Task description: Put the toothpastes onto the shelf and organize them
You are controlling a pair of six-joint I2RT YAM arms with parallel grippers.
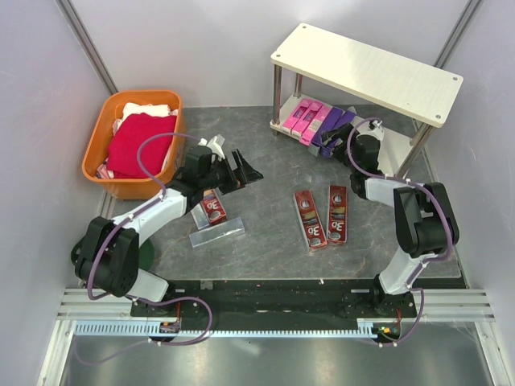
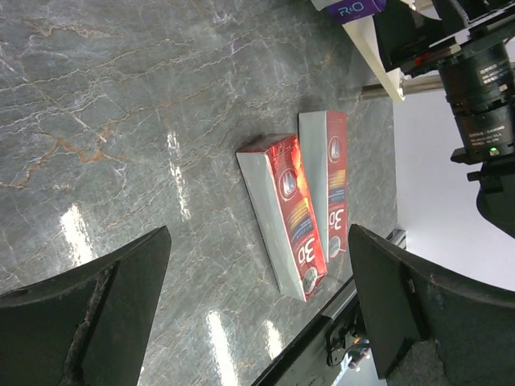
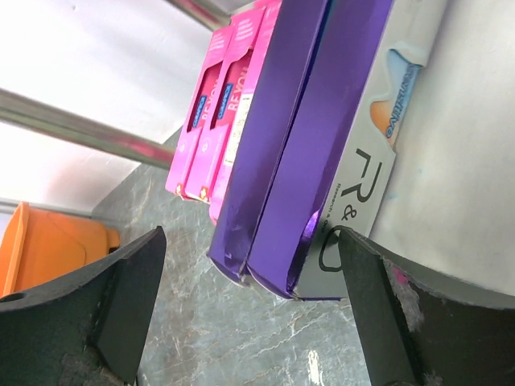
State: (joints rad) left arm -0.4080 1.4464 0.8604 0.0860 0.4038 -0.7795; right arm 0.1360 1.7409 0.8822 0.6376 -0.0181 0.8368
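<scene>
The shelf [image 1: 370,68] stands at the back right. On its lower board [image 3: 467,161] lie pink toothpaste cartons [image 1: 304,119] and two purple ones [image 1: 334,133] side by side, their ends sticking out past the board's edge. My right gripper [image 3: 249,314] is open and empty, its jaws on either side of the purple cartons' [image 3: 278,137] near ends without touching. Two dark red cartons [image 1: 310,219] [image 1: 338,214] lie flat mid-table, also in the left wrist view [image 2: 294,213]. My left gripper [image 1: 245,173] is open and empty above the table, left of them. Another red carton [image 1: 213,207] and a silver-grey one [image 1: 217,236] lie under the left arm.
An orange basket [image 1: 133,145] with red and white cloths stands at the back left. The shelf's metal legs [image 1: 278,96] stand beside the pink cartons [image 3: 217,104]. White walls close in the table on both sides.
</scene>
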